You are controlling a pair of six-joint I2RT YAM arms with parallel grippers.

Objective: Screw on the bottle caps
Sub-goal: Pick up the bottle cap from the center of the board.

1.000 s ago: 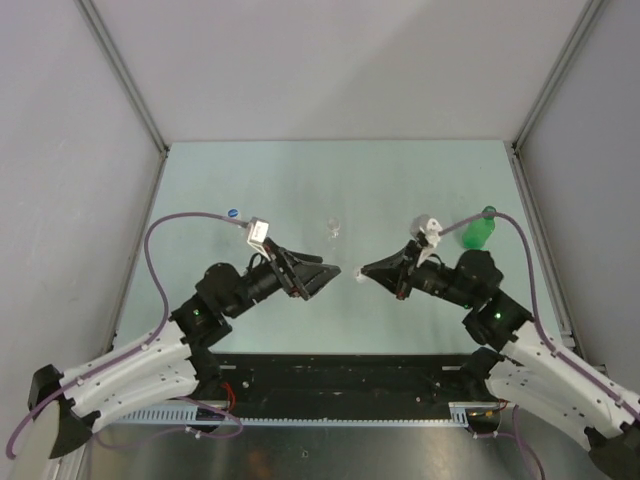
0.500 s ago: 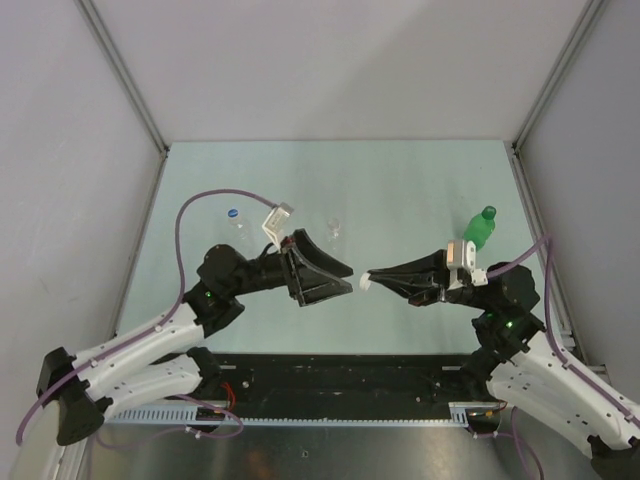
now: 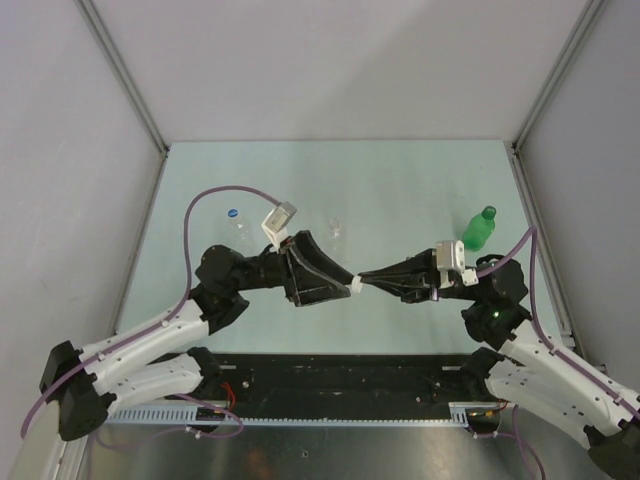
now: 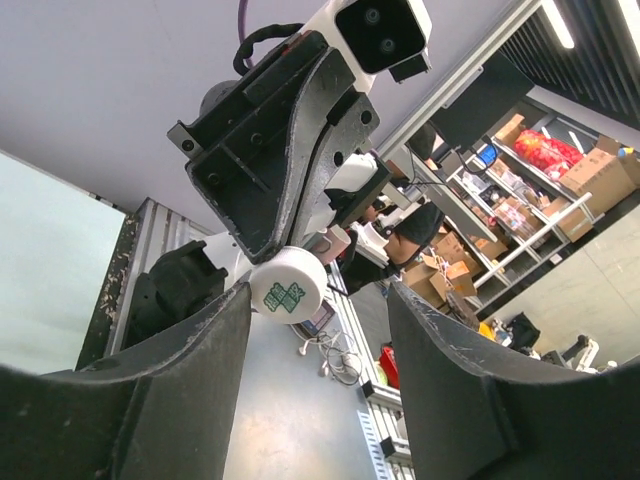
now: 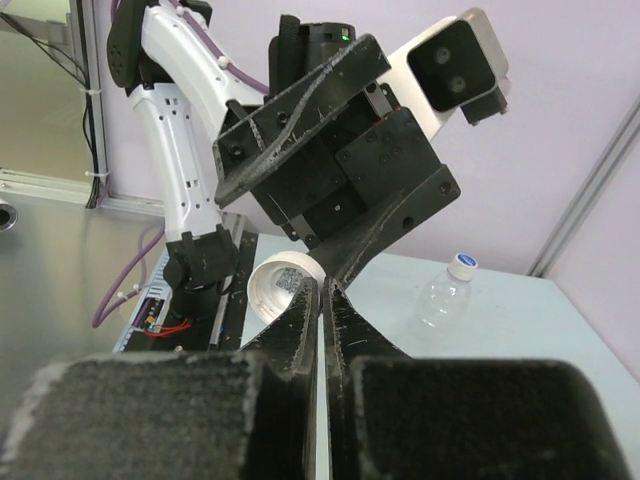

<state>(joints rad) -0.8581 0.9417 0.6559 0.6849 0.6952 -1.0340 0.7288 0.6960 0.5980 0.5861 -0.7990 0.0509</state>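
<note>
Where the two arms meet above the near middle of the desk (image 3: 400, 180), we see the right fingers (image 3: 368, 280) clenched on the rim of a white cap (image 3: 356, 285), its hollow side turned toward the right wrist camera; the left fingers (image 3: 346, 281) are released and spread wide, one on each side of that cap, and we cannot tell whether either touches it; the green bottle (image 3: 478, 230) stands near the right edge with its dark green cap (image 3: 488, 212) on; a capped clear bottle (image 3: 237, 225) stands toward the left edge; between these two, a second clear bottle (image 3: 333, 230) shows only faintly.
</note>
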